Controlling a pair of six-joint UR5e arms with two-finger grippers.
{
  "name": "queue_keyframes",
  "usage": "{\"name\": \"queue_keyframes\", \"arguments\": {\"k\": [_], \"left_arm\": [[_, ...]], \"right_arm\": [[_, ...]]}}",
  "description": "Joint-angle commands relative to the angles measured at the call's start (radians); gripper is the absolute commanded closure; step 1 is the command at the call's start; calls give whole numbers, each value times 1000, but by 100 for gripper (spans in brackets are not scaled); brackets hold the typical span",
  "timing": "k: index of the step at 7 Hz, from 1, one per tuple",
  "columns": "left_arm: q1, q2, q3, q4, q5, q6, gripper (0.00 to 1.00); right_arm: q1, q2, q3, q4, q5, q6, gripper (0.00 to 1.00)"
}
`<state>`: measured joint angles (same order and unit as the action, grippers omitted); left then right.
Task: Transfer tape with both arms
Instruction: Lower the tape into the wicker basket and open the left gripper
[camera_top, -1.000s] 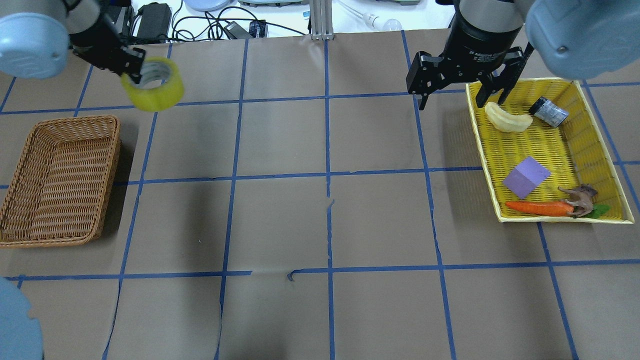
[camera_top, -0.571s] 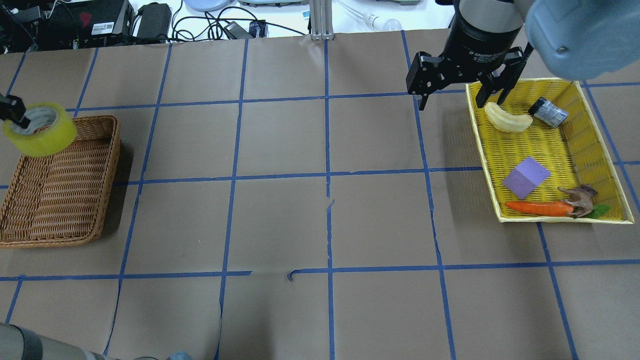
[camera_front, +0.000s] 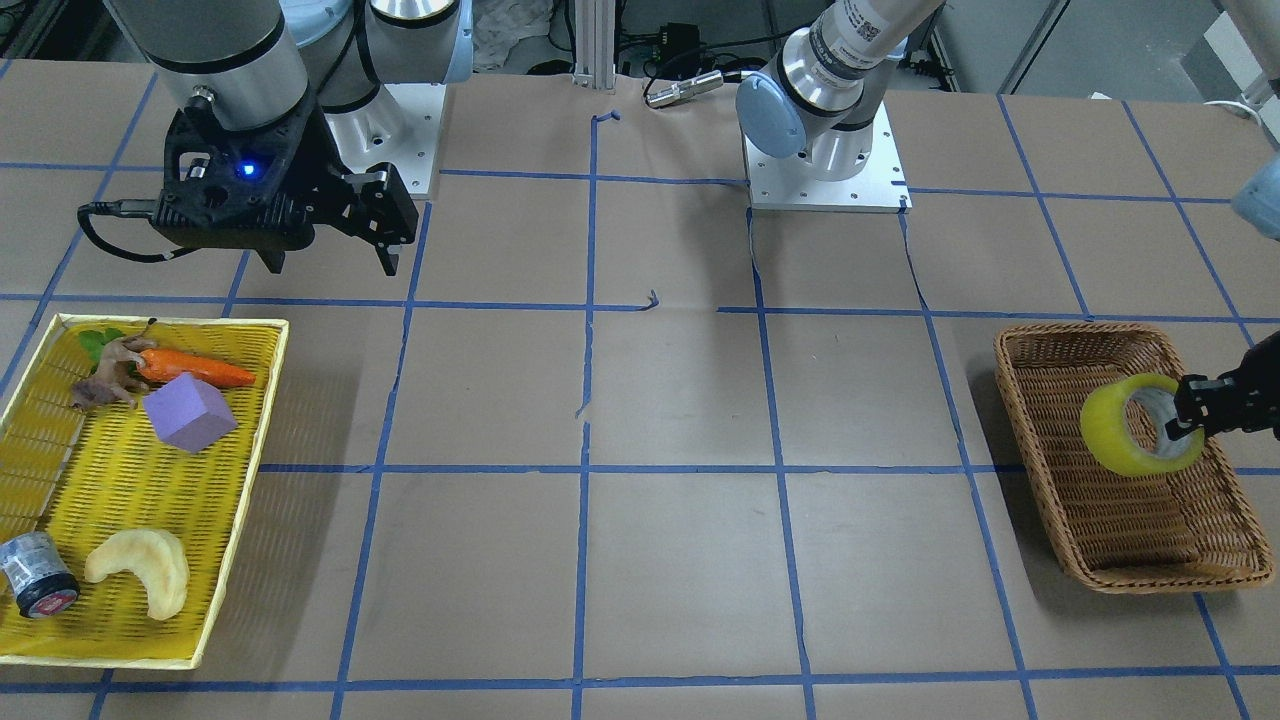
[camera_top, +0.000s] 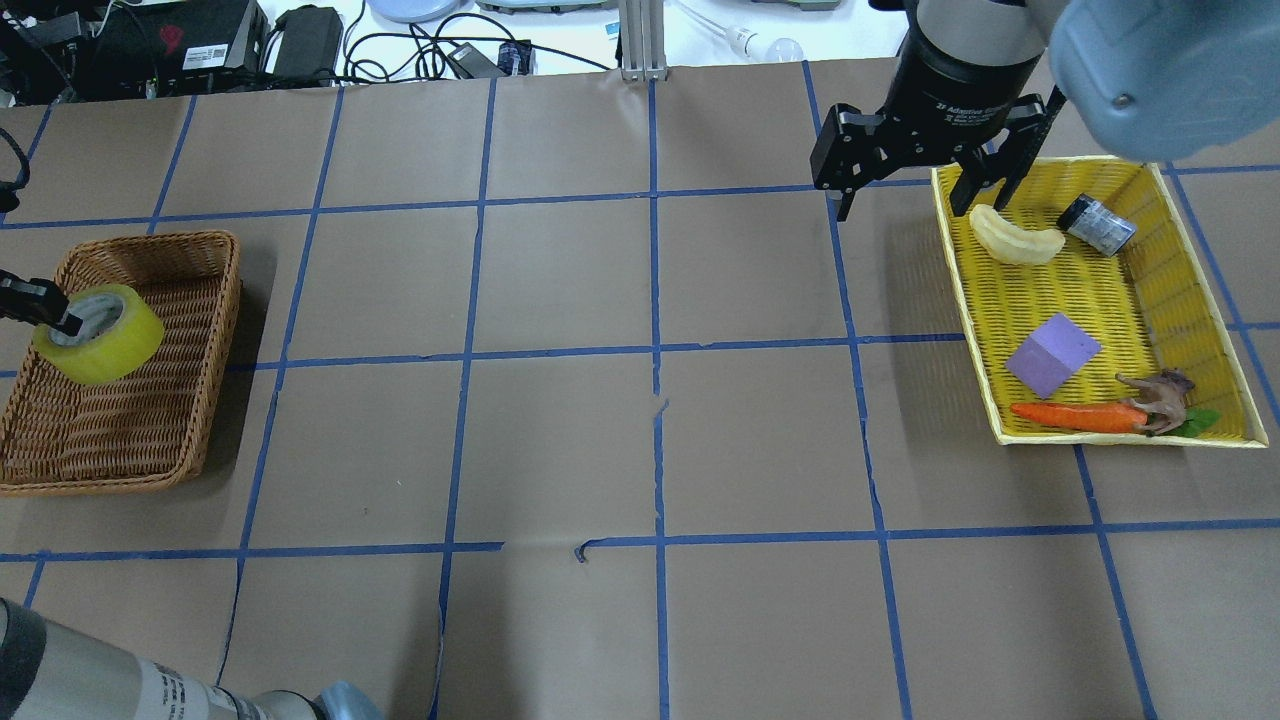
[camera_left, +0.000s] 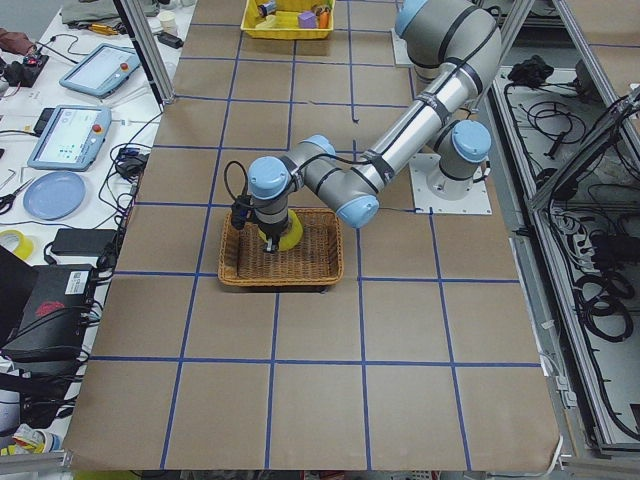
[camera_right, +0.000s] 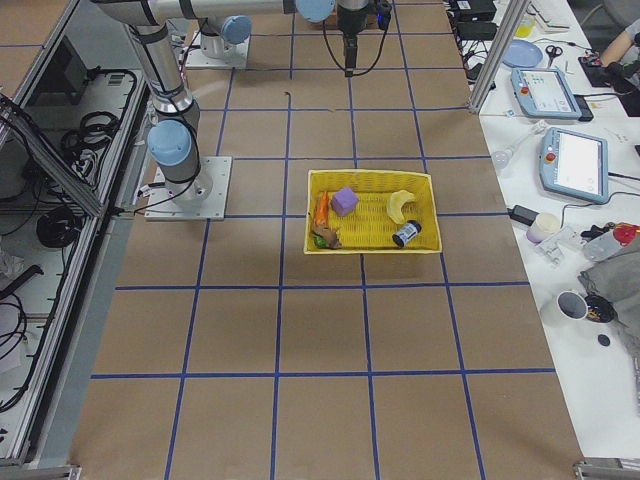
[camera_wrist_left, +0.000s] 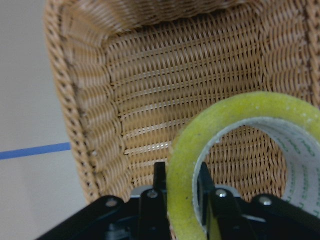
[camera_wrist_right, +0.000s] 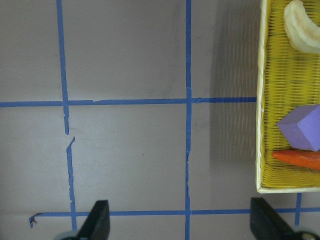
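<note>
Tape (camera_top: 98, 334) now lower over wicker basket (camera_top: 215, 400), desk's left edge (left gripper (camera_top: 66, 320) pinching its wall); right gripper (camera_front: 332, 255) splayed.

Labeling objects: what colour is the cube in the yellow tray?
Purple; the cube shows best in the overhead view.

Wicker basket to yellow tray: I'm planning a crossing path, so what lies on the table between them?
Only bare brown paper crossed by blue tape lines, as the overhead view shows.

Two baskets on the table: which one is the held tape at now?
The brown wicker basket on the robot's left. The left gripper pinches the tape over its floor, while the yellow mesh tray on the right holds only other items.
</note>
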<state>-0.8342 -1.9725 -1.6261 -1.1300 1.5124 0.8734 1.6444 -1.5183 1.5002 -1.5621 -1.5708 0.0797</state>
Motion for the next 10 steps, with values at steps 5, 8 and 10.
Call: {"name": "queue_keyframes", "arguments": {"k": [5, 8, 10], "left_arm": [[-14, 59, 9, -34, 75, -101, 0], [-213, 223, 132, -321, 160, -390, 0], [-421, 289, 129, -353, 160, -695, 0]], "right_arm": [[0, 0, 2, 2, 2, 0, 0], [0, 0, 0, -1, 5, -2, 0], [2, -2, -2, -1, 5, -2, 0]]}}
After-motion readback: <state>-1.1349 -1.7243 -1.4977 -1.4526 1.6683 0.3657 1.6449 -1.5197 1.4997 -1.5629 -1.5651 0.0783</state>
